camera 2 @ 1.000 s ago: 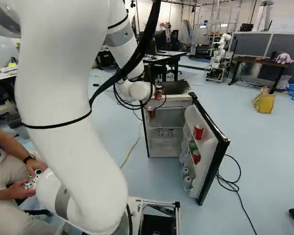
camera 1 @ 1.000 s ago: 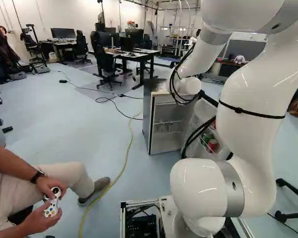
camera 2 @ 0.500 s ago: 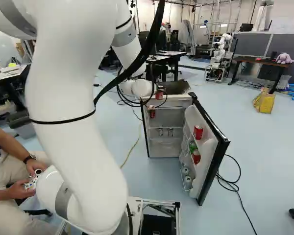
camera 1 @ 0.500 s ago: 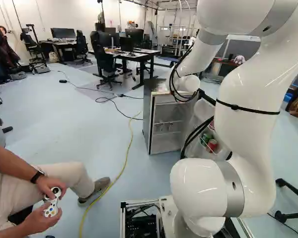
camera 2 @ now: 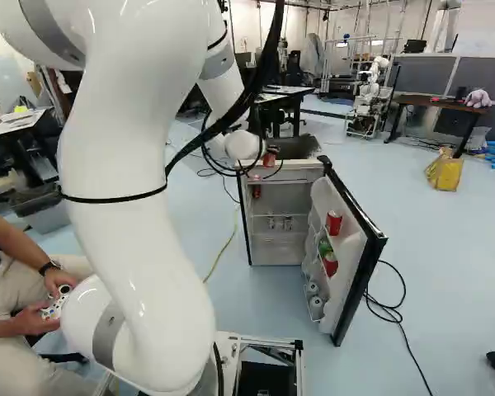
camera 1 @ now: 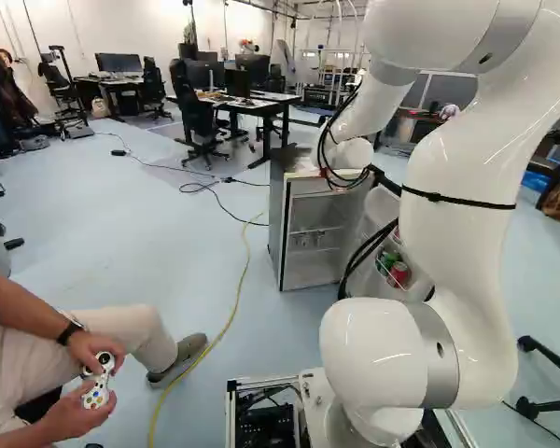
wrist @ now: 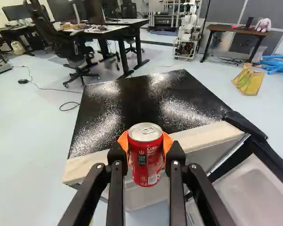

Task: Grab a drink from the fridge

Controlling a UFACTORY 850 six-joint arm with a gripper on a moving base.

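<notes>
Orange pads (wrist: 123, 140) partly behind red can (wrist: 145, 160)

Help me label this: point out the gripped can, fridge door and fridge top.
Can (wrist: 146, 162): wrist view, red side wall.
Fridge door (camera 2: 353, 264): right base view, inner face.
Fridge top (wrist: 144, 101): wrist view, black middle.

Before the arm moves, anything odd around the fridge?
Fridge door hangs wide open though the gripper holds a red can, upright. Black cable lies loosely looped on the floor beside the door, a possible snag. No spill or damage visible.
</notes>
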